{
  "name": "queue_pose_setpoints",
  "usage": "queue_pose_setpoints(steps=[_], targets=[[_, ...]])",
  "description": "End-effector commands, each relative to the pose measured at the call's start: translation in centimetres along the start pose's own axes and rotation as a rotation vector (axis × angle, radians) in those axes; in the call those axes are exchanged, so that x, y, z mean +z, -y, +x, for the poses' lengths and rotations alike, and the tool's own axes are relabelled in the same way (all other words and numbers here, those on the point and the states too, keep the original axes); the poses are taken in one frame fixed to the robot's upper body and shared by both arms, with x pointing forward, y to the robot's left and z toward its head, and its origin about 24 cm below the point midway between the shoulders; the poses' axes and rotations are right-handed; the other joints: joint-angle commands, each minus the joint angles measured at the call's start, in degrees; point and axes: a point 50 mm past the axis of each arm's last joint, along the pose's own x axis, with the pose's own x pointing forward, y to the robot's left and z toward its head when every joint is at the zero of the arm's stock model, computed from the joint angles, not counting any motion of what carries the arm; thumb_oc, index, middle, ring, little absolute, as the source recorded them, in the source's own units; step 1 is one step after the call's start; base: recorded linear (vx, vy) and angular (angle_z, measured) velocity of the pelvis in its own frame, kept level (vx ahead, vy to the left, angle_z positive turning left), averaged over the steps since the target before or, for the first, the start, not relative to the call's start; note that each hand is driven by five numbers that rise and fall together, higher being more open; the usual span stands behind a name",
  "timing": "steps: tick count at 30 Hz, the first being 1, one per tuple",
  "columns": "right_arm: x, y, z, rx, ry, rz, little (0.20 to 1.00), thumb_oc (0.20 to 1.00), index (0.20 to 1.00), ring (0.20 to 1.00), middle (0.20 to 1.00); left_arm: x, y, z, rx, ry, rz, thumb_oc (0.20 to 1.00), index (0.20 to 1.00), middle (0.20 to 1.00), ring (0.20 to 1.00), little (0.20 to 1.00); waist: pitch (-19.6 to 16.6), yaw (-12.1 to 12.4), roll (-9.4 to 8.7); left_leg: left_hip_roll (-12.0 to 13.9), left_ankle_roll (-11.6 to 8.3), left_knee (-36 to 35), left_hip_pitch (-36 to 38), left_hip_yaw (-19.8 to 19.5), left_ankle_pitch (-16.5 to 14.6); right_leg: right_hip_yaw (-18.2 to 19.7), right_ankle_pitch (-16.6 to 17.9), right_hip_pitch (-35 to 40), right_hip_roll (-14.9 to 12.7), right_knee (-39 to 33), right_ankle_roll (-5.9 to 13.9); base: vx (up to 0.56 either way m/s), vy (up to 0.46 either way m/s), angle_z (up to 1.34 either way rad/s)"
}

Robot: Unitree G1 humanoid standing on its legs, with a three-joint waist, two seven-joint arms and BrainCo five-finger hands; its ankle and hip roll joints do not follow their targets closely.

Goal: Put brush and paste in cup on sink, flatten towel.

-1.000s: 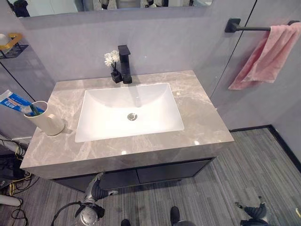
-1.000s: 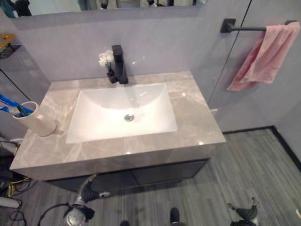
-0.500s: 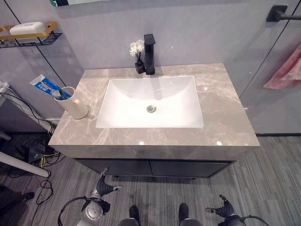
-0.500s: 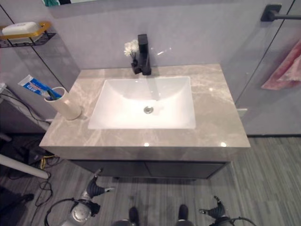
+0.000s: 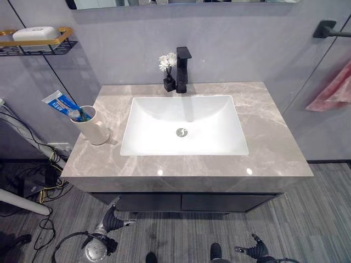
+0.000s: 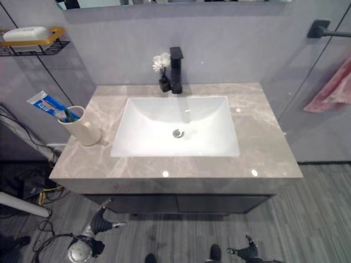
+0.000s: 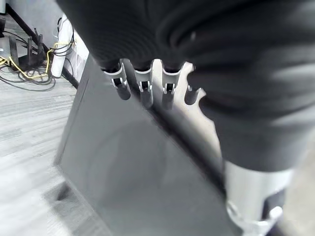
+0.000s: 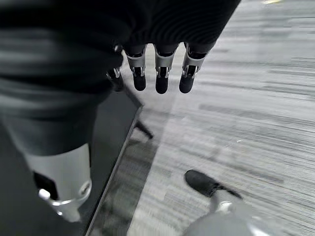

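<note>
Brush (image 5: 84,115) and paste (image 5: 61,104) already in cup (image 5: 94,127) on bench (image 5: 274,153). Towel (image 5: 333,90) still bunched on rail, unflattened. Left hand (image 5: 112,219) and right hand (image 5: 253,251) low, relaxed, empty.

Grey panelled wall (image 5: 241,49); grey plank floor (image 5: 307,230); marble vanity top (image 5: 269,142) over dark cabinet (image 5: 186,201); wire shelf (image 5: 33,44) on wall; black towel bar (image 5: 329,28).

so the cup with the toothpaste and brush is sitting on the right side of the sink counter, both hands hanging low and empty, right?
Not quite: the cup, holding the toothpaste and brush, sits on the left side of the counter, as the left eye view shows. Both the left hand and right hand hang low and empty.
</note>
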Motion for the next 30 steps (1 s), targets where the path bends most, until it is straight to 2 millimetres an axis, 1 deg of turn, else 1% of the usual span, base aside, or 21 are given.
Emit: queue_pose_setpoints(steps=[1,3,5,7,9,10,11,13,14,15,16,17,18,19,20,21,22,23,26,27,30], targets=[[2.1,0.7,0.9,0.048,0.066,-0.103,1.0,1.0,1.0,1.0,1.0,0.2,-3.5,-1.0,-0.014,0.042,-0.061,1.0,1.0,1.0,1.0,1.0,0.2,2.0,-0.22,-0.3,0.67,0.5,-1.0,-2.2,0.3,0.3,0.2,1.3,-1.6,2.6,2.49,0.03,0.06,0.06],[2.1,0.7,1.0,0.054,0.062,-0.111,1.0,1.0,1.0,1.0,1.0,0.0,-3.9,-1.4,-0.031,0.037,-0.063,1.0,1.0,1.0,1.0,1.0,0.2,2.3,-0.23,-0.5,0.74,0.5,-1.1,-2.5,0.3,0.1,0.3,1.4,-1.7,2.6,2.58,0.01,0.026,0.06],[2.5,0.9,1.1,0.068,0.07,-0.12,1.0,1.0,1.0,1.0,1.0,-0.1,-5.3,-2.5,-0.082,0.031,-0.01,1.0,1.0,1.0,1.0,1.0,0.1,3.0,-0.26,-0.6,0.68,0.5,-1.2,-2.9,0.3,-0.5,0.4,1.8,-2.0,2.4,2.84,0.01,0.014,0.04],[3.0,1.1,1.2,0.079,0.097,-0.105,1.0,1.0,1.0,1.0,1.0,0.4,-6.8,-3.4,-0.132,0.047,0.053,1.0,1.0,1.0,1.0,1.0,0.1,3.4,-0.12,-0.7,0.57,0.5,-1.2,-3.1,0.3,-0.7,0.6,2.0,-2.2,2.3,2.96,0.01,0.008,0.11],[2.9,1.4,1.1,0.094,0.106,-0.087,1.0,1.0,1.0,1.0,1.0,2.4,-8.6,-3.9,-0.189,0.109,0.198,1.0,1.0,1.0,1.0,1.0,0.1,3.7,0.22,-0.7,0.35,0.5,-1.3,-3.3,0.4,-1.2,0.6,2.2,-2.2,2.2,3.06,0.0,-0.006,0.2],[2.8,1.5,1.0,0.099,0.11,-0.086,1.0,1.0,1.0,1.0,1.0,4.1,-9.3,-4.1,-0.223,0.167,0.292,1.0,1.0,1.0,1.0,1.0,0.0,3.8,0.25,-0.7,0.16,0.5,-1.4,-3.5,0.5,-1.5,0.5,2.4,-2.2,2.1,3.12,0.0,-0.021,0.12],[2.5,1.6,1.0,0.102,0.103,-0.091,1.0,1.0,1.0,1.0,1.0,5.3,-9.9,-4.5,-0.245,0.203,0.334,1.0,1.0,1.0,1.0,1.0,-0.1,4.1,0.3,-0.6,0.01,0.5,-1.5,-3.7,0.6,-1.7,0.6,2.5,-2.2,1.9,3.15,-0.01,-0.031,0.11],[1.7,1.5,0.8,0.121,0.073,-0.104,1.0,1.0,1.0,1.0,1.0,6.8,-11.2,-5.3,-0.279,0.228,0.292,1.0,1.0,1.0,1.0,1.0,-0.4,4.3,0.23,-0.4,-0.33,0.5,-1.9,-4.2,1.1,-2.5,0.8,2.8,-2.0,1.5,3.17,-0.01,-0.031,0.25],[1.7,1.5,0.8,0.122,0.074,-0.105,1.0,1.0,1.0,1.0,1.0,6.8,-11.3,-5.4,-0.278,0.227,0.292,1.0,1.0,1.0,1.0,1.0,-0.4,4.2,0.17,-0.4,-0.33,0.5,-1.9,-4.2,1.1,-2.5,0.8,2.8,-2.0,1.5,3.17,-0.02,-0.046,0.18],[0.4,1.6,0.6,0.124,0.022,-0.116,1.0,1.0,1.0,1.0,1.0,8.6,-11.7,-5.7,-0.32,0.3,0.147,1.0,1.0,1.0,1.0,1.0,-0.6,4.6,0.45,-0.3,-0.71,0.5,-2.3,-4.6,1.6,-3.1,0.9,2.9,-1.9,1.3,3.19,-0.03,-0.073,0.06],[-0.2,1.3,0.4,0.13,0.006,-0.124,1.0,1.0,1.0,1.0,1.0,9.1,-12.0,-5.6,-0.295,0.339,-0.023,1.0,1.0,1.0,1.0,1.0,-0.8,4.5,0.22,0.1,-1.1,0.5,-2.7,-5.2,2.2,-3.8,1.0,3.0,-1.6,1.1,3.04,-0.03,-0.074,0.01],[-0.3,1.3,0.4,0.129,0.005,-0.124,1.0,1.0,1.0,1.0,1.0,9.2,-12.0,-5.5,-0.296,0.34,-0.024,1.0,1.0,1.0,1.0,1.0,-0.8,4.5,0.27,0.1,-1.11,0.5,-2.7,-5.3,2.2,-3.9,1.0,3.0,-1.6,1.0,3.03,-0.02,-0.065,0.18],[-0.7,1.3,0.2,0.123,-0.009,-0.112,1.0,1.0,1.0,1.0,1.0,9.9,-12.2,-5.4,-0.274,0.385,-0.096,1.0,1.0,1.0,1.0,1.0,-0.9,4.6,0.25,0.3,-1.28,0.5,-3.1,-5.7,2.5,-4.3,1.0,3.0,-1.4,1.0,2.91,-0.01,-0.047,0.31],[-1.0,1.4,0.1,0.114,-0.02,-0.09,1.0,1.0,1.0,1.0,1.0,10.0,-12.4,-5.2,-0.256,0.4,-0.144,0.95,0.95,0.95,0.95,0.95,-0.9,4.6,0.24,0.4,-1.44,0.5,-3.3,-6.0,2.8,-4.5,1.0,3.1,-1.3,1.0,2.83,-0.02,-0.067,0.32],[-1.4,1.5,0.0,0.099,-0.034,-0.047,1.0,1.0,1.0,1.0,1.0,10.1,-12.8,-5.1,-0.214,0.419,-0.181,0.58,0.58,0.58,0.58,0.58,-0.9,4.6,0.15,0.6,-1.61,0.5,-3.6,-6.2,3.1,-4.8,0.9,3.1,-1.1,1.1,2.71,-0.02,-0.055,0.17],[-1.7,1.4,-0.1,0.096,-0.039,-0.027,1.0,1.0,1.0,1.0,1.0,10.1,-13.2,-5.0,-0.18,0.422,-0.193,0.523,0.523,0.523,0.523,0.523,-0.9,4.6,0.14,0.6,-1.71,0.5,-3.8,-6.4,3.3,-5.0,0.9,3.2,-1.0,1.0,2.66,-0.01,-0.034,0.14],[-1.7,1.4,-0.1,0.096,-0.039,-0.027,1.0,1.0,1.0,1.0,1.0,10.1,-13.2,-5.0,-0.18,0.422,-0.193,0.523,0.523,0.523,0.523,0.523,-0.9,4.6,0.14,0.6,-1.71,0.5,-3.8,-6.4,3.3,-5.0,0.9,3.2,-1.0,1.0,2.66,-0.01,-0.048,0.17],[-1.9,1.3,-0.3,0.086,-0.039,0.003,1.0,1.0,1.0,1.0,1.0,9.6,-14.0,-4.5,-0.068,0.412,-0.192,0.2,0.2,0.2,0.2,0.2,-0.8,4.6,0.14,0.8,-1.94,0.5,-4.3,-7.1,3.6,-5.8,0.8,3.4,-0.8,0.9,2.53,-0.02,-0.05,0.16],[-1.6,1.4,-0.2,0.073,-0.03,-0.012,1.0,1.0,1.0,1.0,1.0,9.5,-15.5,-3.9,0.057,0.407,-0.09,0.2,0.2,0.2,0.2,0.2,-0.6,4.7,0.28,0.9,-2.09,0.5,-4.9,-7.6,4.0,-6.4,0.9,3.5,-0.7,0.5,2.55,-0.01,-0.037,0.07],[-1.4,1.5,-0.1,0.064,-0.027,-0.022,1.0,1.0,1.0,1.0,1.0,9.2,-15.9,-3.7,0.098,0.394,-0.088,0.2,0.2,0.2,0.2,0.2,-0.5,4.7,0.27,1.0,-2.09,0.5,-5.1,-7.7,4.0,-6.5,0.9,3.4,-0.7,0.4,2.58,0.0,0.0,0.0],[-1.2,2.0,0.0,0.033,-0.025,0.024,1.0,1.0,1.0,1.0,1.0,9.1,-16.4,-3.6,0.157,0.401,-0.086,0.2,0.2,0.2,0.2,0.2,-0.5,4.3,0.4,1.1,-2.13,0.5,-5.3,-7.2,3.9,-6.0,1.1,3.0,-0.7,0.2,2.67,0.01,-0.001,0.13]])
